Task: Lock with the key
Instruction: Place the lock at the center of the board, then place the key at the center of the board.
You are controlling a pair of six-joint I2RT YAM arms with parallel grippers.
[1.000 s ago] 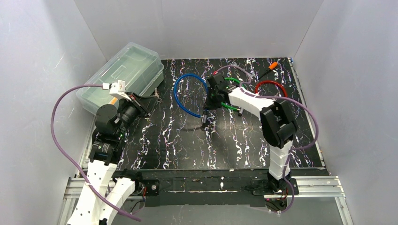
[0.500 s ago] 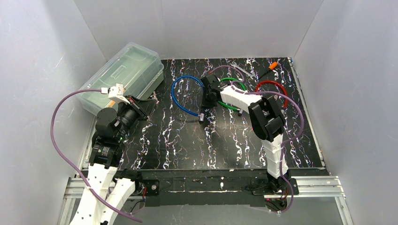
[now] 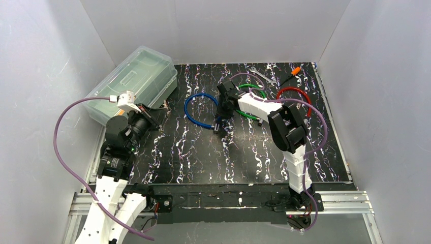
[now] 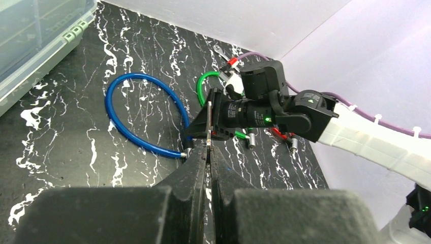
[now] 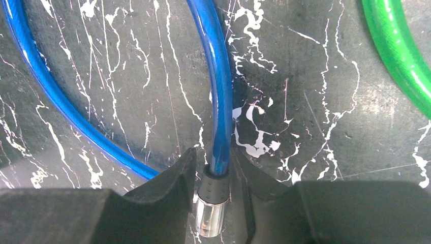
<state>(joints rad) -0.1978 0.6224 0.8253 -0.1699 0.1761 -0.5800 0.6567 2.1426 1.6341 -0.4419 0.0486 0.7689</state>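
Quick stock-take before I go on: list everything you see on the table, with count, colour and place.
Blue cable lock loop: 1, blue, table centre-left; its metal end sits between the right tool's fingers.
Green cable lock loop: 1, green, centre-rear, partly under the right arm.
Red cable lock loop: 1, red, rear right.
Clear plastic storage box: 1, translucent, rear left.
Small orange-tipped item: 1, rear right; too small to identify.
Black marbled table: 1.
Left tool: shut, near left.
Right tool: straddling the blue lock's end.
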